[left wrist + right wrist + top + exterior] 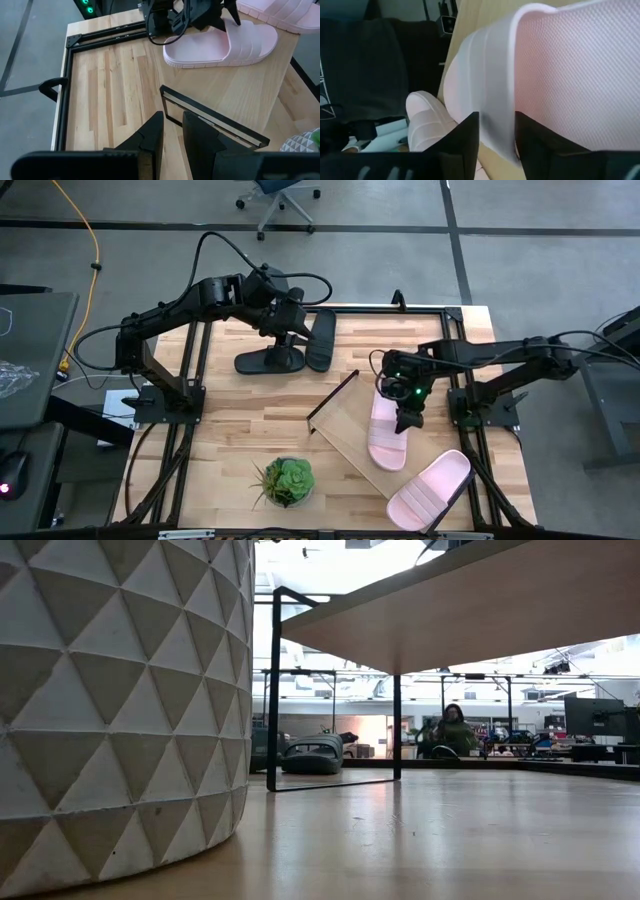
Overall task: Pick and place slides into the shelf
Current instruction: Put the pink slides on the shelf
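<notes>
One pale pink slide [387, 435] lies on the shelf [345, 438], a light-wood board on a thin black frame [212, 117]. My right gripper [408, 408] is closing on this slide's strap. The second pink slide [430, 490] lies at the table's near right corner. Two black slides [270, 362] [321, 340] lie on the tabletop near the far edge. My left gripper [291, 335] hovers over them. In the left wrist view its fingers [173, 131] stand a narrow gap apart with bare wood and part of the shelf's black frame between them. My right gripper straddles the edge of the pink slide's strap. One finger [540, 145] is on the strap's inner side and the other [462, 145] is on its outer side. It comes from above, pointing down. The slide [220, 47] seems to lie flat on the shelf board.
A green plant in a white faceted pot [287, 481] stands at the table's near edge, left of the shelf, and fills the low view's left [120, 700]. Black frame rails [67, 75] run along the table's edges. Bare wood [230, 420] lies between the black slides and the plant.
</notes>
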